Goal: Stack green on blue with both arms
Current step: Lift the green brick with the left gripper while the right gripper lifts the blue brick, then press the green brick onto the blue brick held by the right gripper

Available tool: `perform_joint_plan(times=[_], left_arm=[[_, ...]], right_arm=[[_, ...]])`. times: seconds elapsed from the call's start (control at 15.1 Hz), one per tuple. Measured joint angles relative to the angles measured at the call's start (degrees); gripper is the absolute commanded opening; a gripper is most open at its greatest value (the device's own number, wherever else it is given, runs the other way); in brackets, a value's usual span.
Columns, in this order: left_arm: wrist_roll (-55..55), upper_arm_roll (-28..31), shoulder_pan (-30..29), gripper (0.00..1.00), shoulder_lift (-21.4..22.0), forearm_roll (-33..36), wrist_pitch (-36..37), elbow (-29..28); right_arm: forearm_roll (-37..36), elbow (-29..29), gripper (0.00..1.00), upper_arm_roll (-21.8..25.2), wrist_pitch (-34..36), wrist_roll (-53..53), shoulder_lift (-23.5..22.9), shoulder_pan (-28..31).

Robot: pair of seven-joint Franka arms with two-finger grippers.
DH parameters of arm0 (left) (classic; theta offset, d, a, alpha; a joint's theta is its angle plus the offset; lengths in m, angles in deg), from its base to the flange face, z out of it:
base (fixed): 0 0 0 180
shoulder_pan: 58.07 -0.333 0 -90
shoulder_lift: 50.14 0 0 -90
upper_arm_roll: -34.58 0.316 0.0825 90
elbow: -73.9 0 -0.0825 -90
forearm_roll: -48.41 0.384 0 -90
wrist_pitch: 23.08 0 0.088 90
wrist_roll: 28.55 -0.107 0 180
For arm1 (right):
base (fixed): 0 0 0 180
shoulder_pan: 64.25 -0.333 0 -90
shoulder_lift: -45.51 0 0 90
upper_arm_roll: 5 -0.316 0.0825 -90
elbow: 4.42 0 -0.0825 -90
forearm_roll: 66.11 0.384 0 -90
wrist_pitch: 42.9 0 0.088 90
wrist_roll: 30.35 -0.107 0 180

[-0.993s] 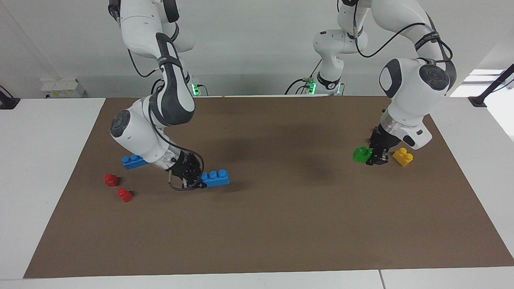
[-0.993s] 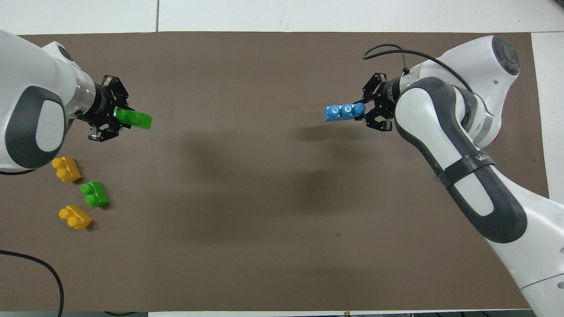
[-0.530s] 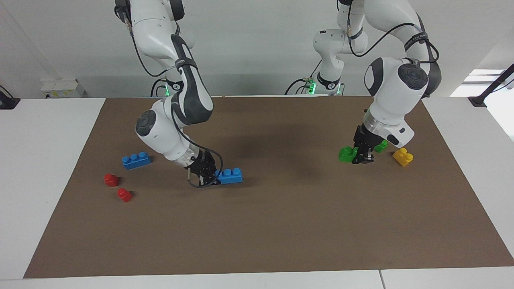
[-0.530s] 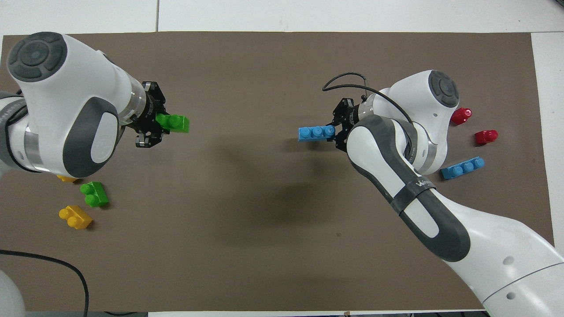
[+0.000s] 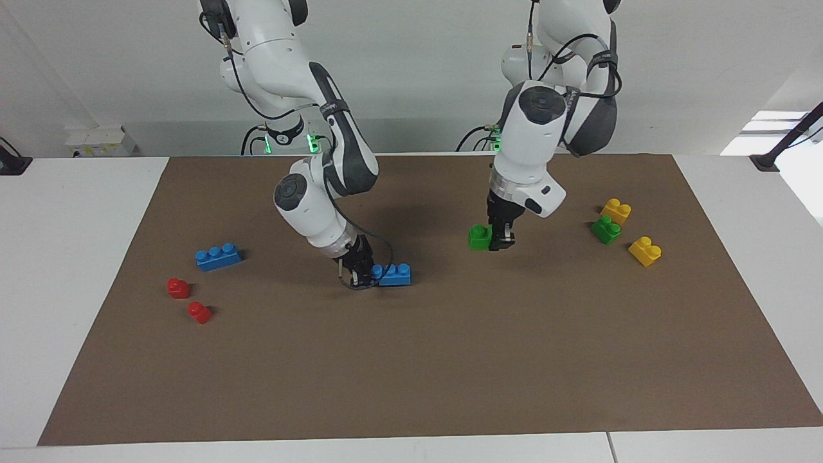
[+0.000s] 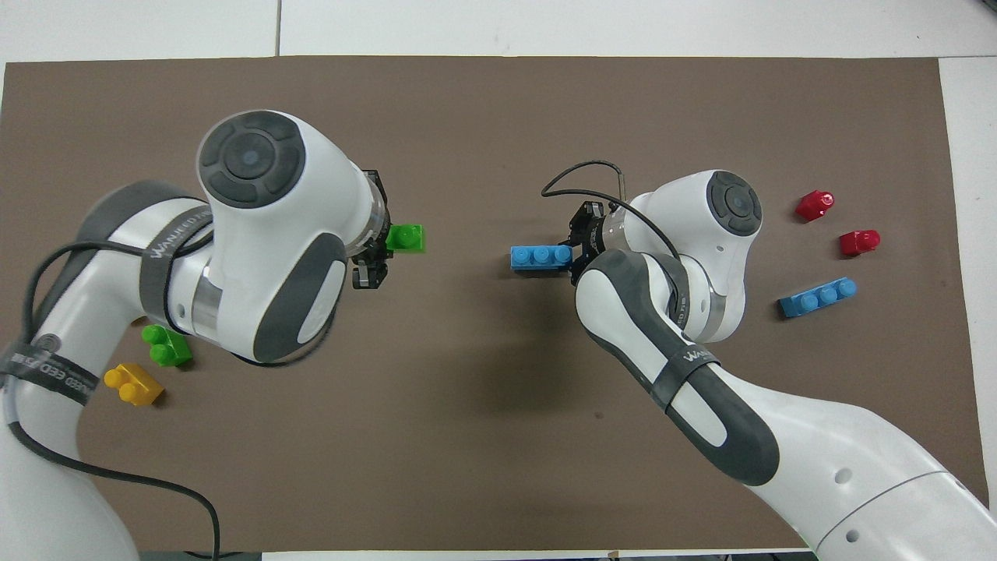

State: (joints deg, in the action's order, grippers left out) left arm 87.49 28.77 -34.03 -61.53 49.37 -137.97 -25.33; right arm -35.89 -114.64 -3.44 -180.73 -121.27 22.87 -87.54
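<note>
My left gripper (image 5: 494,238) (image 6: 389,243) is shut on one end of a green brick (image 5: 479,236) (image 6: 406,238) and holds it over the middle of the brown mat (image 5: 411,373). My right gripper (image 5: 371,275) (image 6: 572,253) is shut on the end of a blue three-stud brick (image 5: 393,274) (image 6: 540,257), held low over the mat. The two held bricks point toward each other with a gap between them. A second blue brick (image 5: 218,256) (image 6: 818,297) lies toward the right arm's end. A second green brick (image 5: 605,229) (image 6: 166,345) lies toward the left arm's end.
Two red bricks (image 5: 178,287) (image 5: 199,312) lie beside the loose blue one. Two yellow bricks (image 5: 615,210) (image 5: 645,251) flank the loose green one; in the overhead view the left arm hides one of them. The white table (image 5: 77,257) borders the mat.
Both arms have swung inward from the mat's two ends toward its middle, carrying the green and blue bricks closer together. The loose bricks have not moved.
</note>
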Motion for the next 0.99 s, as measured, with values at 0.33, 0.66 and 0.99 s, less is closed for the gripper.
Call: perform_joint_plan(times=[0.33, 0.66, 0.99], left_arm=[[7.2, 0.0, 5.9, 0.00, -1.6, 0.7, -4.2, -0.9], [13.9, 0.0, 10.7, 0.00, -5.9, 3.8, -7.7, -0.5], [15.3, 0.2, 11.7, 0.00, -10.7, 4.7, -10.4, 2.1]], right_arm=[[0.0, -0.9, 0.00, 0.0, -0.6, -1.0, 0.3, -0.9], [0.0, -0.9, 0.00, 0.1, -0.7, -1.3, 0.4, -1.4], [0.0, -1.5, 0.00, 0.1, -2.2, -1.3, 0.4, -1.4]])
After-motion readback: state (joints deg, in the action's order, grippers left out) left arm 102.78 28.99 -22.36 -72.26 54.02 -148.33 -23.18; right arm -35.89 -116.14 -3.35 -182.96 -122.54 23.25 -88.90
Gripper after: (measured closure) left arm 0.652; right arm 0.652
